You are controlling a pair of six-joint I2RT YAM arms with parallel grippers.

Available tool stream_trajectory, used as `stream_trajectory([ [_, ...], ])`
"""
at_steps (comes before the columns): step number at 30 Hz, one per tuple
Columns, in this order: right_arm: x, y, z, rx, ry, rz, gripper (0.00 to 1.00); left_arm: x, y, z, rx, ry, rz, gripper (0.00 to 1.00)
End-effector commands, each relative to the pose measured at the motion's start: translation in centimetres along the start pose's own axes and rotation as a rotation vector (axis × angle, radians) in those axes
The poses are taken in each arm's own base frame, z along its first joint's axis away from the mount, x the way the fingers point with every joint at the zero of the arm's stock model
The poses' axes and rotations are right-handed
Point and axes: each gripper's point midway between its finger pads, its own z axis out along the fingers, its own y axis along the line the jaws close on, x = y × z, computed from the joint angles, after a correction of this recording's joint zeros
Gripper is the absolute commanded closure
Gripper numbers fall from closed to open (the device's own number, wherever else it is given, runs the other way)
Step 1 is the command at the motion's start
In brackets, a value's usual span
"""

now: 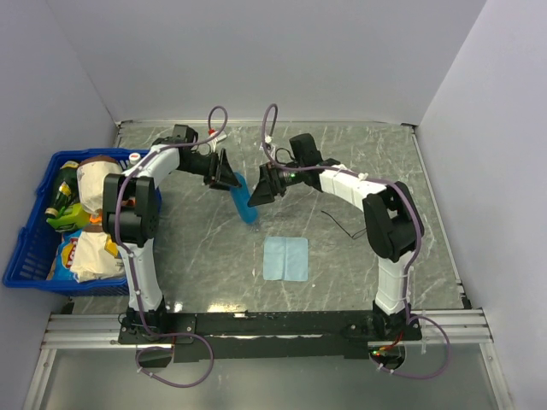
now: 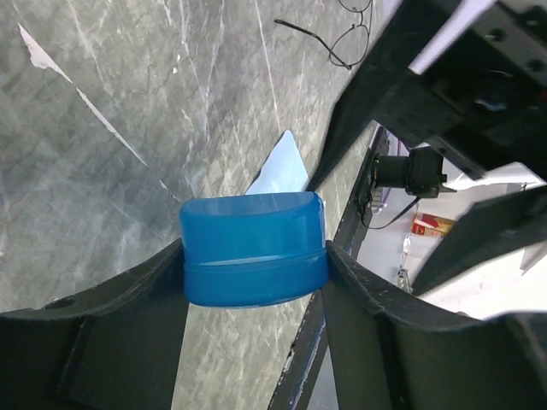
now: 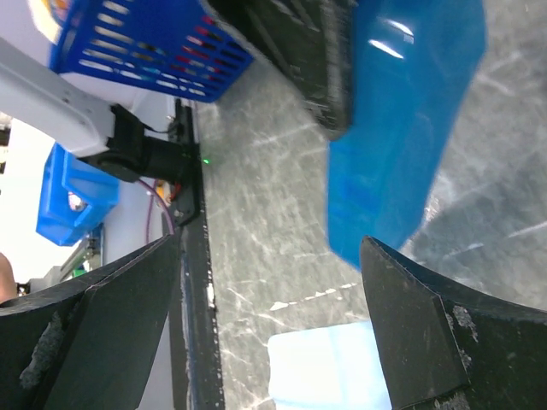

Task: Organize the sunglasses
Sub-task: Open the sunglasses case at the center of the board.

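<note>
Clamping one end of the blue case (image 2: 252, 226), that's the left gripper (image 2: 254, 265) jaws; right gripper (image 3: 272, 248) jaws gape wide just beside it, sunglasses (image 1: 343, 226) on the desk (image 1: 376, 154).

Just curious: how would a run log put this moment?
left gripper: grips blue case | right gripper: open beside it | sunglasses: on table

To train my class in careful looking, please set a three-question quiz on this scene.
1. True or false: the right claw grips the blue translucent oblong case.
2. The thin black wire-framed sunglasses lie: A in the case, B on the grey marble table, C in the blue plastic basket.
3. Which claw holds the case?
Key: 1 false; 2 B; 3 the left claw.
</note>
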Motion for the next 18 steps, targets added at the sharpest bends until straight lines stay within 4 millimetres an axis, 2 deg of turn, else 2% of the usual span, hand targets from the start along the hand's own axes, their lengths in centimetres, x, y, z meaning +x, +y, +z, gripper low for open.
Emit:
stream_trajectory([
  [1,-1.5,-0.7,-0.7,0.038,-0.011,-0.111,0.06,-0.1,-1.4,-0.1,0.065,0.0,0.052,0.43],
  [5,-1.9,-1.1,-1.3,0.041,-0.026,-0.138,0.07,0.3,-2.2,-0.1,0.114,0.015,0.062,0.44],
  [10,-1.3,-1.3,-1.1,0.01,-0.005,-0.151,0.07,1.5,-4.1,0.8,0.184,0.074,0.123,0.42],
  [13,-1.1,-0.8,-1.0,-0.039,0.001,-0.153,0.08,2.2,-5.1,1.2,0.215,0.101,0.127,0.41],
  [18,-0.9,0.6,-1.0,-0.111,0.005,-0.155,0.1,2.1,-6.1,1.1,0.234,0.097,0.151,0.4],
])
